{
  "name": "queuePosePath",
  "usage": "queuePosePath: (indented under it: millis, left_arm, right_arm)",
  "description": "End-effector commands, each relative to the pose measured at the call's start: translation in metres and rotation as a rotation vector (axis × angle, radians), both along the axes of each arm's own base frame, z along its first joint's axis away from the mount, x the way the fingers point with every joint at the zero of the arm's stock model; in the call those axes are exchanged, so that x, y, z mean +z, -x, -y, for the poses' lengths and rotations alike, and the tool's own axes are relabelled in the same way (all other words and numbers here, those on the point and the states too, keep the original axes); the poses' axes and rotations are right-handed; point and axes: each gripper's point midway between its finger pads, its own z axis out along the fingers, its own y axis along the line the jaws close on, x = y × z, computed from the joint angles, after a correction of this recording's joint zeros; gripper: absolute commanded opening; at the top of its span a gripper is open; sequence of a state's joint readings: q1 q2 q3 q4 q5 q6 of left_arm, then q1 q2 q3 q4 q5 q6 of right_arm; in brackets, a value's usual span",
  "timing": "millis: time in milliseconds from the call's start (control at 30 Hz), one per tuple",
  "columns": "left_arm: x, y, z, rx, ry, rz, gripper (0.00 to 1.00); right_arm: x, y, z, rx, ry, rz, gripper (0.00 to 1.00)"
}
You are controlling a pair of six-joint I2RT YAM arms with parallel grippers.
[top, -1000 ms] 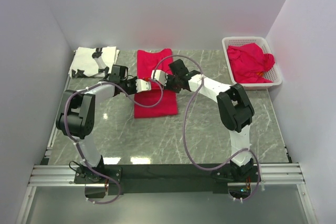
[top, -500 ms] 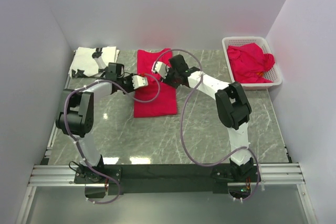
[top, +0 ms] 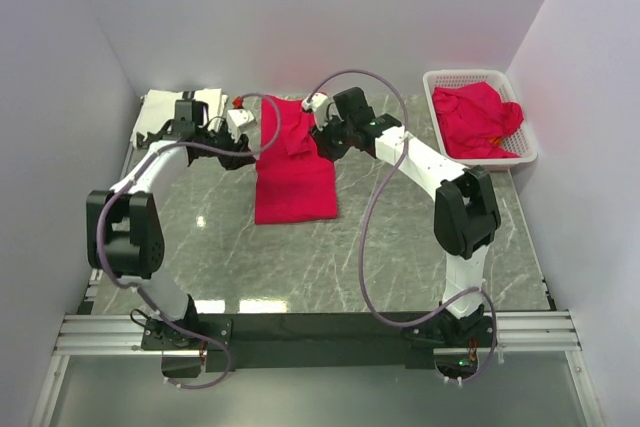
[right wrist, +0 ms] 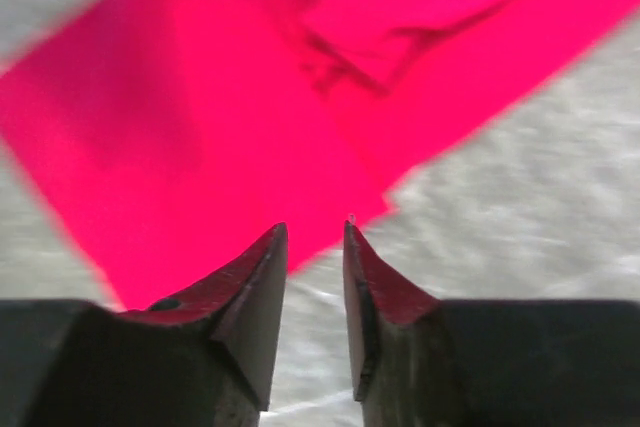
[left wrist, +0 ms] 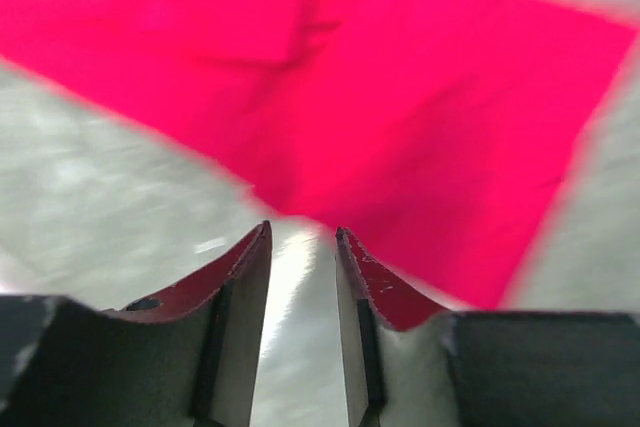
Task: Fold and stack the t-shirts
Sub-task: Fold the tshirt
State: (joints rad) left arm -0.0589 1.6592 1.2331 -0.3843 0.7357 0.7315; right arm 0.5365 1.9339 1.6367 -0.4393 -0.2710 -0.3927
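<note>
A red t-shirt [top: 296, 172] lies partly folded in a long strip on the marble table [top: 400, 237], with a rumpled sleeve near its far end. My left gripper [top: 250, 142] sits at its left edge; in the left wrist view the jaws [left wrist: 302, 232] stand slightly apart and empty over bare table, with the shirt [left wrist: 400, 97] just ahead. My right gripper [top: 322, 137] is at the shirt's right edge; its jaws [right wrist: 315, 227] stand slightly apart and empty at the cloth's border [right wrist: 200, 127]. A white patterned t-shirt [top: 170, 117] lies folded at the back left.
A white lattice basket [top: 525, 152] at the back right holds more red t-shirts [top: 475, 119]. White walls close in the table on the left, back and right. Both arms' cables loop above the table's middle.
Both grippers have risen higher above the shirt. The shirt's far part now looks rumpled.
</note>
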Motion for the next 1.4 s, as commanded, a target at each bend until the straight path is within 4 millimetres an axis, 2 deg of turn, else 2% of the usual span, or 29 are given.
queuePosePath:
  millis: [0,33,67,100,133,200,233,300,333,400,433,500,533,600,633,700,733,800,833,867,933,1000,1033,1067,1100,1133,1233,1300,1367]
  left_arm:
    - [-0.003,0.036,0.040,0.001,0.305,-0.413,0.36]
    - [-0.004,0.036,0.045,0.000,0.352,-0.471,0.35]
    - [-0.012,0.036,0.051,0.020,0.402,-0.563,0.35]
    - [-0.011,0.037,0.056,0.011,0.453,-0.607,0.35]
    - [-0.014,0.035,0.058,0.025,0.484,-0.639,0.35]
    - [-0.025,0.021,0.062,0.068,0.530,-0.670,0.35]
    - [-0.027,0.015,0.062,0.092,0.547,-0.684,0.36]
    - [-0.043,-0.001,0.061,0.126,0.554,-0.705,0.35]
    - [-0.049,-0.008,0.057,0.147,0.558,-0.714,0.35]
    - [-0.067,-0.025,0.052,0.202,0.569,-0.747,0.34]
    - [-0.073,-0.033,0.045,0.235,0.575,-0.751,0.34]
    - [-0.084,-0.047,0.039,0.268,0.599,-0.778,0.35]
    - [-0.087,-0.052,0.037,0.282,0.604,-0.785,0.35]
    - [-0.091,-0.059,0.039,0.273,0.624,-0.822,0.34]
    - [-0.087,-0.066,0.028,0.286,0.642,-0.820,0.35]
    - [-0.073,-0.061,0.028,0.233,0.657,-0.818,0.36]
    - [-0.067,-0.054,0.029,0.215,0.654,-0.831,0.37]
    - [-0.042,-0.042,0.029,0.139,0.630,-0.760,0.38]
    - [-0.039,-0.028,0.027,0.124,0.617,-0.782,0.39]
    - [-0.023,-0.021,0.027,0.096,0.602,-0.734,0.39]
    - [-0.013,-0.003,0.028,0.075,0.601,-0.737,0.40]
    - [-0.011,0.022,0.030,0.077,0.623,-0.774,0.39]
    - [-0.013,0.032,0.033,0.074,0.632,-0.795,0.39]
    - [-0.021,0.046,0.034,0.088,0.640,-0.833,0.39]
    - [-0.027,0.052,0.036,0.086,0.639,-0.841,0.39]
    - [-0.037,0.066,0.038,0.120,0.656,-0.925,0.39]
    - [-0.058,0.076,0.039,0.158,0.670,-0.981,0.39]
    - [-0.068,0.077,0.038,0.178,0.661,-0.989,0.39]
    - [-0.087,0.076,0.036,0.231,0.634,-1.012,0.38]
  right_arm:
    - [0.009,0.023,-0.016,-0.032,-0.190,-0.230,0.31]
    - [0.002,0.016,-0.016,-0.044,-0.222,-0.281,0.30]
    - [0.002,0.020,-0.022,-0.042,-0.277,-0.353,0.29]
    - [0.000,0.018,-0.025,-0.043,-0.303,-0.387,0.27]
    - [-0.014,0.013,-0.025,-0.053,-0.314,-0.434,0.26]
    - [-0.018,0.001,-0.025,-0.069,-0.360,-0.461,0.24]
    - [-0.034,-0.004,-0.024,-0.082,-0.362,-0.493,0.24]
    - [-0.041,-0.016,-0.026,-0.102,-0.396,-0.526,0.23]
    - [-0.055,-0.024,-0.027,-0.113,-0.400,-0.549,0.23]
    - [-0.066,-0.035,-0.024,-0.149,-0.410,-0.566,0.22]
    - [-0.079,-0.040,-0.022,-0.169,-0.407,-0.580,0.22]
    - [-0.081,-0.057,-0.017,-0.209,-0.426,-0.564,0.23]
    - [-0.091,-0.062,-0.014,-0.233,-0.420,-0.571,0.23]
    - [-0.086,-0.075,-0.007,-0.267,-0.443,-0.567,0.25]
    - [-0.082,-0.080,-0.006,-0.272,-0.451,-0.566,0.27]
    - [-0.070,-0.080,-0.003,-0.262,-0.457,-0.548,0.32]
    - [-0.053,-0.075,-0.001,-0.250,-0.456,-0.525,0.34]
    - [-0.034,-0.064,0.001,-0.215,-0.455,-0.498,0.36]
    - [-0.016,-0.048,0.003,-0.194,-0.460,-0.484,0.36]
    - [-0.009,-0.039,0.003,-0.185,-0.459,-0.482,0.37]
    - [0.003,-0.007,0.002,-0.150,-0.471,-0.513,0.37]
    - [0.005,0.024,-0.010,-0.111,-0.494,-0.580,0.37]
    - [-0.001,0.044,-0.011,-0.107,-0.494,-0.621,0.37]
    - [-0.005,0.061,-0.022,-0.078,-0.488,-0.650,0.37]
    - [-0.009,0.074,-0.027,-0.056,-0.490,-0.681,0.36]
    - [-0.022,0.087,-0.029,-0.055,-0.480,-0.712,0.36]
    - [-0.049,0.111,-0.040,-0.041,-0.455,-0.792,0.35]
    - [-0.069,0.118,-0.042,-0.049,-0.433,-0.836,0.35]
    - [-0.088,0.118,-0.037,-0.073,-0.404,-0.851,0.34]
